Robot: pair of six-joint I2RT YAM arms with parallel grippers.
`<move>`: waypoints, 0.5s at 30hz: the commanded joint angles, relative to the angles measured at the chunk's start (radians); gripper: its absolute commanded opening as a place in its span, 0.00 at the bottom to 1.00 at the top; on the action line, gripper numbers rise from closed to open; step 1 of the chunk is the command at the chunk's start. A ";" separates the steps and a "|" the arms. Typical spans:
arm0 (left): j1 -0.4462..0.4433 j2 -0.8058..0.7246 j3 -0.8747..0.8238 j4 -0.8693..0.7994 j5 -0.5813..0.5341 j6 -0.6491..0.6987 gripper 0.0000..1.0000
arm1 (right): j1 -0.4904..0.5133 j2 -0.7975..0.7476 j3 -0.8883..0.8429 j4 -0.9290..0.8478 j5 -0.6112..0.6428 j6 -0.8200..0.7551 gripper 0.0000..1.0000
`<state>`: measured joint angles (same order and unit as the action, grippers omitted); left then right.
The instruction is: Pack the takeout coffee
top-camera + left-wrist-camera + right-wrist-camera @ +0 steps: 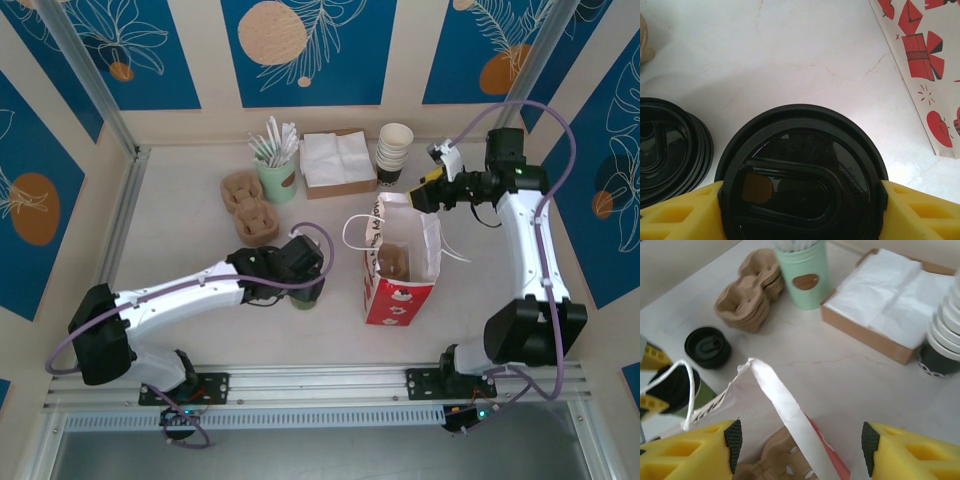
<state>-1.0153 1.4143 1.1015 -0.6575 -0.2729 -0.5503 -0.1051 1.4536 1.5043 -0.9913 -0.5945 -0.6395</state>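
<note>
**A:** From above, where is the coffee?

**B:** Just left of the bag, under the left gripper; the wrist hides its fingers there. The right gripper hangs at the bag's far rim; a carrier lies inside the bag.

**A:** And the left wrist?

**B:** That view settles the grip; both yellow fingers press the sides of the coffee's black lid, spread as wide as the cup. A stack of lids sits just to its left; the bag's printed side is at the right. Whether the cup rests on the table I cannot tell.

**A:** The right wrist?

**B:** Its fingers stand wide apart and hold nothing; the bag's folded rim rises between them, touching neither pad. This view adds the coffee's olive side, with the left gripper's yellow fingers either side of it. Farther back are the carrier stack, mint cup, napkins and cups.
</note>
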 commanded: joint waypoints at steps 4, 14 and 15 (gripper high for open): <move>0.008 -0.012 0.096 -0.055 0.016 0.020 0.67 | 0.024 0.016 -0.018 -0.039 -0.083 -0.250 0.70; 0.008 -0.014 0.189 -0.118 0.032 0.015 0.68 | 0.043 0.123 0.054 -0.083 -0.006 -0.349 0.71; 0.009 -0.015 0.198 -0.121 0.035 0.019 0.68 | 0.046 0.139 0.068 -0.103 0.002 -0.362 0.71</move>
<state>-1.0153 1.4147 1.2514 -0.7338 -0.2508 -0.5465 -0.0669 1.5593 1.5227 -1.0401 -0.6029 -0.9291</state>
